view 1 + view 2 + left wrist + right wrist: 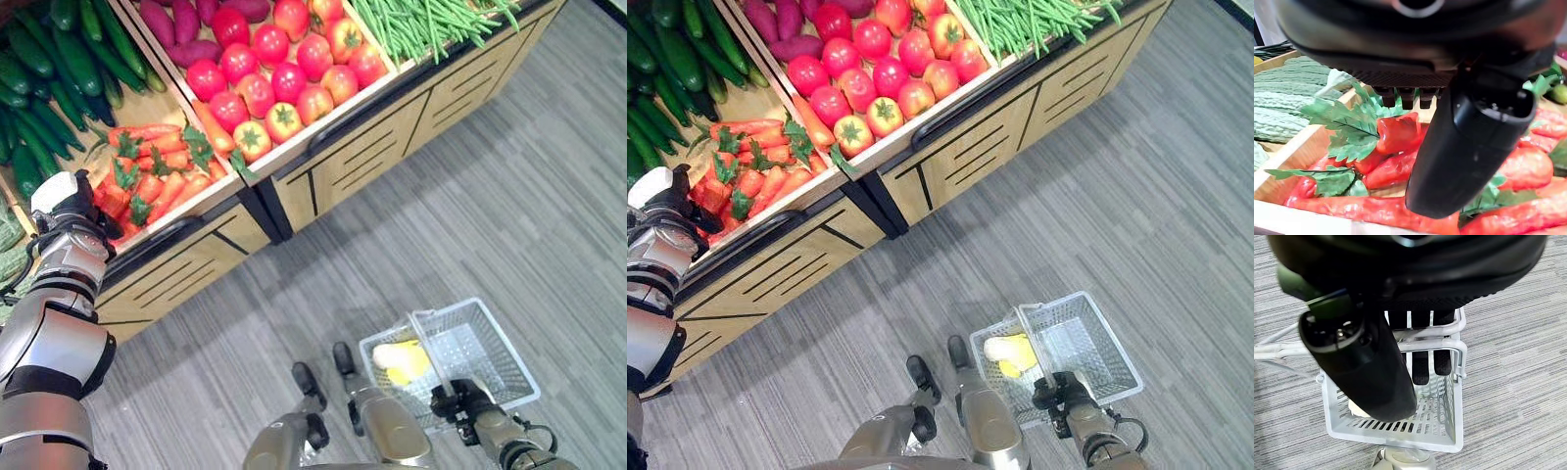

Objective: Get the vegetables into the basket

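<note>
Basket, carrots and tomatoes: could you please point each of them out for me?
basket (509, 364): left eye view, far rim.
carrots (157, 147): left eye view, one carrot's orange body.
tomatoes (269, 44): left eye view, one tomato's red skin.

Grocery shop: wooden produce bins (372, 147) of tomatoes (284, 69), carrots (147, 166), cucumbers (39, 88); wire basket (480, 362).

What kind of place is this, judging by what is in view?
Probably a shop's produce section, or a mock-up of one. Wooden display bins hold sorted tomatoes, carrots and cucumbers, and the right hand holds a white shopping basket by its handle. The left hand is at the carrots.
</note>
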### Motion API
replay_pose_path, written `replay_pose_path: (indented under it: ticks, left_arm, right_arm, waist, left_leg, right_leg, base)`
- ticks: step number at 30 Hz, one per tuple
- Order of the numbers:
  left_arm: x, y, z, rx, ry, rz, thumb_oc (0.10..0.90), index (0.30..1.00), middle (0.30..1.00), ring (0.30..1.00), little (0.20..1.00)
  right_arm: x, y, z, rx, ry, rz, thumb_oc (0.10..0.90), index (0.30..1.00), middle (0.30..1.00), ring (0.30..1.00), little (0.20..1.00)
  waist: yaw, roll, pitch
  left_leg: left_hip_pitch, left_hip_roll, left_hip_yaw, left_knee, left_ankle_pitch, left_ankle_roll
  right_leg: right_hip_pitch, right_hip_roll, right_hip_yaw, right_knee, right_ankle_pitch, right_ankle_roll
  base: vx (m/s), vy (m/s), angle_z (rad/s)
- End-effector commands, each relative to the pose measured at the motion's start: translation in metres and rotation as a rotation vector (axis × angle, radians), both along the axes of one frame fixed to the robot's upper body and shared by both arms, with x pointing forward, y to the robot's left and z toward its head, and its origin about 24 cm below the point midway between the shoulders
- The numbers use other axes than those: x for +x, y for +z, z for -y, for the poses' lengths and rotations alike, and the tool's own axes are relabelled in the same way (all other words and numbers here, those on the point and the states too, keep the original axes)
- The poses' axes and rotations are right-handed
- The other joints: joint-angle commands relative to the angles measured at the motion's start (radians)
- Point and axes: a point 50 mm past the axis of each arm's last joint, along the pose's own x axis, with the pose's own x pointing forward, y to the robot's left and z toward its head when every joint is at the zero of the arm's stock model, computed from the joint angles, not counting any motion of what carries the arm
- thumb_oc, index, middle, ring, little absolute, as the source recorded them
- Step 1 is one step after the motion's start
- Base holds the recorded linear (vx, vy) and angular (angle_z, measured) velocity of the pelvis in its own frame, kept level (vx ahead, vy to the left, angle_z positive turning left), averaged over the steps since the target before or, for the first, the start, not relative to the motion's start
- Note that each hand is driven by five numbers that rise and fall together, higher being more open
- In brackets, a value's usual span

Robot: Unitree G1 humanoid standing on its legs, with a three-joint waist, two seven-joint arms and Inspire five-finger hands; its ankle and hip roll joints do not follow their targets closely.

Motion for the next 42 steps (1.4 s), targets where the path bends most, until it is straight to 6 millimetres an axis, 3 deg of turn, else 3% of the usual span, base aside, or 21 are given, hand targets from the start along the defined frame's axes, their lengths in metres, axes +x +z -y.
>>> replay_pose_path:
  ticks: [1,3,4,5,14,26,34,35,42]
  left_arm:
    - [-0.007,0.029,-0.019,0.008,0.086,0.074,0.9,1.0,1.0,1.0,1.0]
    - [-0.007,0.028,-0.019,0.001,0.087,0.073,0.9,1.0,1.0,1.0,1.0]
    - [-0.007,0.027,-0.019,-0.004,0.09,0.071,0.865,0.951,0.951,0.951,0.951]
    - [-0.007,0.026,-0.019,-0.007,0.087,0.078,0.4,0.3,0.3,0.3,0.3]
    - [-0.001,0.019,-0.008,-0.018,0.05,0.082,0.4,0.3,0.3,0.3,0.3]
    - [-0.005,0.022,-0.014,0.003,0.067,0.104,0.4,0.3,0.3,0.3,0.3]
    - [-0.014,0.057,-0.029,0.12,0.062,0.187,0.4,0.3,0.3,0.3,0.3]
    - [-0.014,0.077,-0.027,0.182,0.03,0.232,0.4,0.3,0.3,0.3,0.3]
    - [-0.01,0.087,-0.017,0.214,-0.068,0.253,0.4,0.3,0.3,0.3,0.3]
  right_arm:
    - [-0.044,-0.009,0.02,-0.034,-0.069,-0.121,0.4,0.3,0.3,0.3,0.3]
    - [-0.042,-0.008,0.019,-0.032,-0.064,-0.115,0.4,0.3,0.3,0.3,0.3]
    - [-0.043,-0.008,0.018,-0.029,-0.063,-0.114,0.4,0.3,0.3,0.3,0.3]
    - [-0.043,-0.009,0.017,-0.025,-0.062,-0.113,0.4,0.3,0.3,0.3,0.3]
    - [-0.052,-0.013,0.014,-0.015,-0.063,-0.137,0.4,0.3,0.3,0.3,0.3]
    - [-0.055,-0.016,0.007,-0.002,-0.038,-0.16,0.4,0.3,0.3,0.3,0.3]
    - [-0.062,-0.017,0.011,-0.006,-0.041,-0.174,0.4,0.3,0.3,0.3,0.3]
    - [-0.069,-0.018,0.013,-0.008,-0.046,-0.191,0.4,0.3,0.3,0.3,0.3]
    - [-0.083,-0.02,0.015,-0.003,-0.063,-0.237,0.4,0.3,0.3,0.3,0.3]
  waist:
    - [-0.005,0.012,-0.068]
    - [-0.009,0.013,-0.066]
    - [-0.012,0.014,-0.064]
    - [-0.013,0.014,-0.065]
    - [-0.005,0.005,-0.072]
    - [0.012,-0.016,-0.071]
    - [0.032,-0.032,-0.102]
    - [0.038,-0.03,-0.123]
    - [0.053,-0.026,-0.162]
  left_leg:
    - [0.054,0.039,0.003,0.0,-0.063,-0.095]
    - [0.048,0.04,0.005,0.0,-0.061,-0.096]
    - [0.048,0.04,0.003,0.0,-0.062,-0.097]
    - [0.046,0.041,0.005,0.0,-0.062,-0.098]
    - [0.036,0.04,-0.002,0.0,-0.06,-0.098]
    - [0.032,0.037,-0.01,0.0,-0.06,-0.093]
    - [0.094,0.04,-0.021,0.0,-0.079,-0.09]
    - [0.123,0.039,-0.031,0.0,-0.088,-0.091]
    - [0.187,0.037,-0.054,0.0,-0.102,-0.089]
  right_leg:
    - [-0.028,-0.085,0.02,-0.063,0.008,0.141]
    - [-0.034,-0.085,0.021,-0.064,0.01,0.14]
    - [-0.033,-0.085,0.018,-0.064,0.009,0.139]
    - [-0.036,-0.083,0.018,-0.066,0.01,0.139]
    - [-0.041,-0.085,0.009,-0.071,0.015,0.136]
    - [-0.048,-0.084,0.005,-0.065,0.019,0.135]
    - [0.013,-0.081,0.0,-0.061,0.0,0.133]
    - [0.047,-0.083,-0.009,-0.064,-0.01,0.134]
    - [0.128,-0.088,-0.028,-0.075,-0.027,0.136]
  base:
    - [0.02,-0.021,-0.04]
    - [0.0,0.0,0.0]
    - [0.0,0.0,0.0]
    - [0.0,0.0,0.0]
    - [-0.01,0.001,0.0]
    - [-0.02,0.005,0.0]
    - [0.0,0.016,-0.02]
    - [0.02,0.033,0.11]
    - [0.01,0.019,0.15]
